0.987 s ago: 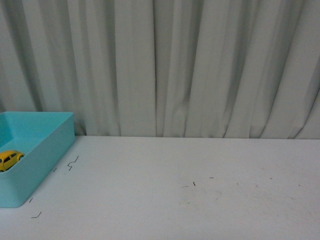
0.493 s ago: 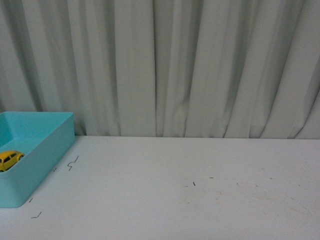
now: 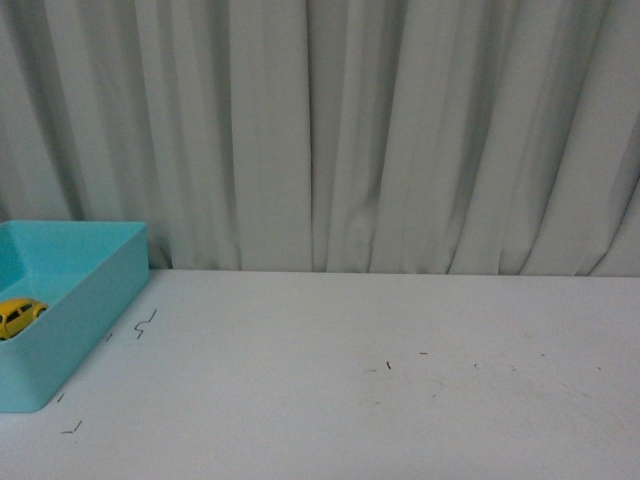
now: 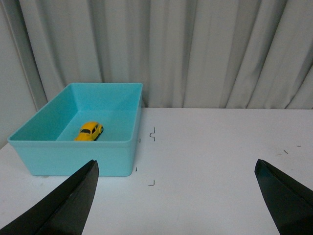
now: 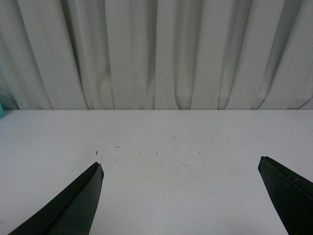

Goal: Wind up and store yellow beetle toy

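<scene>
The yellow beetle toy (image 3: pixel 20 315) sits on its wheels inside the teal bin (image 3: pixel 95 310) at the table's left edge. It also shows in the left wrist view (image 4: pixel 89 131), on the floor of the bin (image 4: pixel 83 159). My left gripper (image 4: pixel 176 169) is open and empty, well back from the bin and over the bare white table. My right gripper (image 5: pixel 180 169) is open and empty over the white table, far from the bin. Neither arm shows in the front view.
A grey pleated curtain (image 3: pixel 380 130) hangs behind the table's far edge. Small black corner marks (image 4: pixel 152 134) lie on the white table (image 3: pixel 400 400) beside the bin. A sliver of teal (image 5: pixel 1 112) shows at the edge of the right wrist view.
The front view has shifted very slightly; the bin and the table marks sit a touch higher in the picture. The toy lies in the bin as before.
</scene>
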